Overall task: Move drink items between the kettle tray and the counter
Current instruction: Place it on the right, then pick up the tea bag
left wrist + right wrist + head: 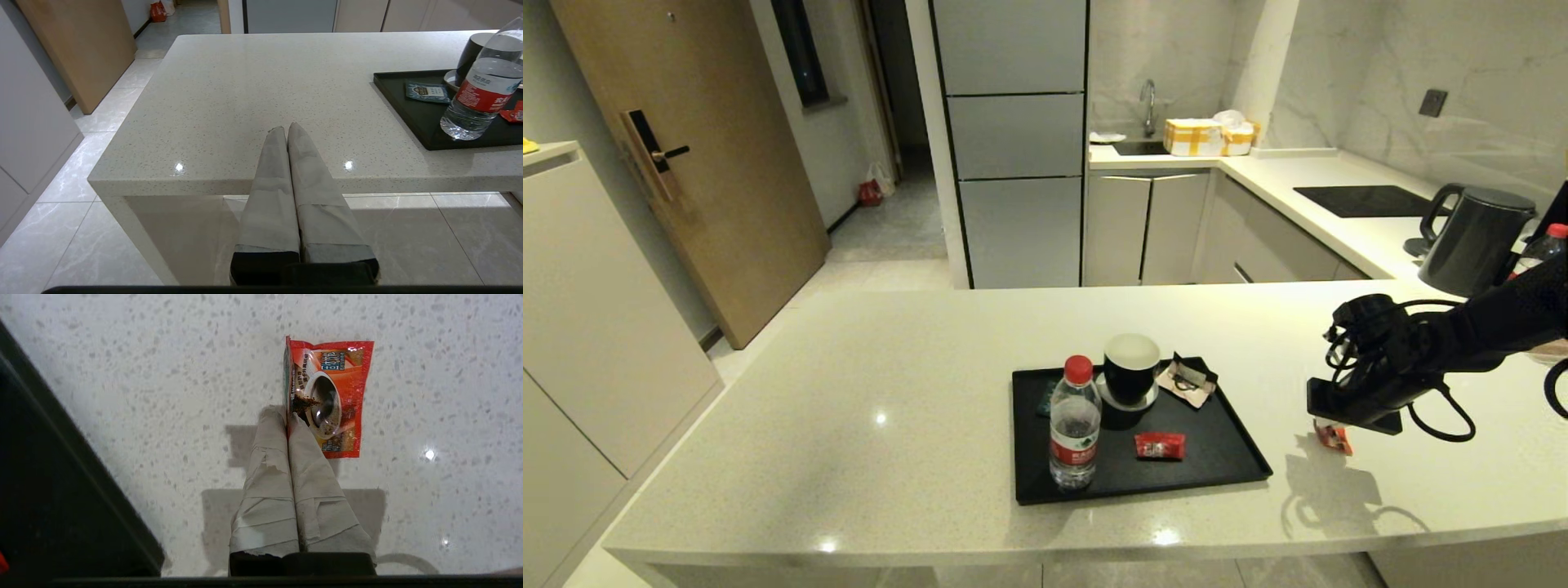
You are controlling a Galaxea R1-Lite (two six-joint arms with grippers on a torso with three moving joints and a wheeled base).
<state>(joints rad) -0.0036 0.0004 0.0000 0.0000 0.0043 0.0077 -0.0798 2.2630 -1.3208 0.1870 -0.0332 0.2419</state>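
- The broad off-white speckled stone surface looked glossy, with bright glints.
- The small red foil sachet shone, crinkled.
- The shallow black rectangular tray looked matt.
- The right gripper's fingers wore rough, torn pale tape.

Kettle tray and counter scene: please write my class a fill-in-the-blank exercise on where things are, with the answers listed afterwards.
1. The right gripper is just over a red sachet on the ____.
2. The other red sachet lies in the black ____.
3. The water bottle has a ____ cap.
4. The left gripper is parked by the counter's edge with its fingers ____.

Missing words: counter; tray; red; shut
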